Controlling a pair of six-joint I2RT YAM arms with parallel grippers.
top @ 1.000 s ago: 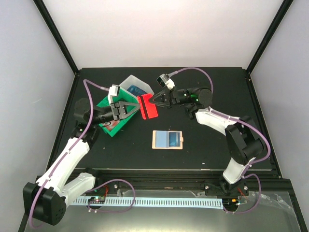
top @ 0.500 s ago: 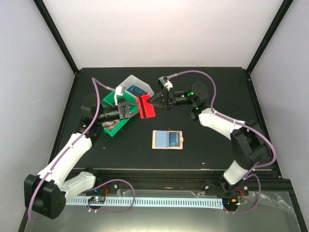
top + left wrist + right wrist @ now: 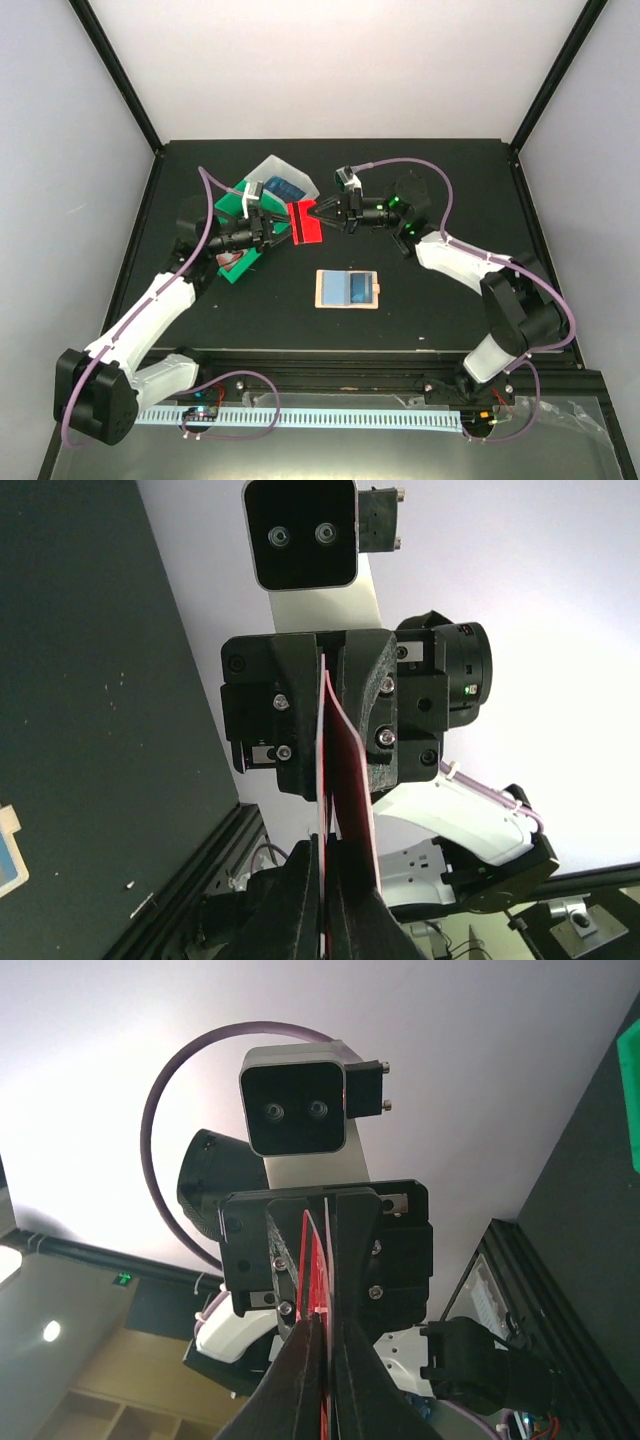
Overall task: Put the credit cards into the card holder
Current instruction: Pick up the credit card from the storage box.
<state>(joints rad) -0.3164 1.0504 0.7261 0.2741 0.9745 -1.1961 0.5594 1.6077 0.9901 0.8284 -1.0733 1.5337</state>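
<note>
Overhead, the black table (image 3: 420, 300) carries the card holder (image 3: 348, 290), lying open and flat near the middle, tan rim outward, with a blue card (image 3: 351, 289) showing in it. It lies nearer the arm bases than both grippers and well apart from them; nothing sits between it and them.

Left arm (image 3: 150, 315) reaches in from the left, right arm (image 3: 460, 262) from the right, and the two meet nose to nose above the table, beyond the holder.

Green bin (image 3: 232, 203) and white bin (image 3: 275, 175) sit behind the left gripper, at the table's far left. The white bin holds a blue item (image 3: 282, 187); something red and white (image 3: 231, 259) shows at the near end of the green bin, too small to identify.

Two red credit cards (image 3: 304, 222), one against the other, hang in the air between the two grippers, held edge-on, off the table.

Left gripper (image 3: 279, 224): fingers pressed together on the left edge of one red card. In the left wrist view the card (image 3: 345, 780) runs up from between the fingertips (image 3: 305, 880) into the opposing gripper's jaws.

Right gripper (image 3: 318, 211): fingers pinching the other red card from the right. In the right wrist view the card's thin red edge (image 3: 314, 1280) sits in the narrow gap between the fingertips (image 3: 352, 1370).
</note>
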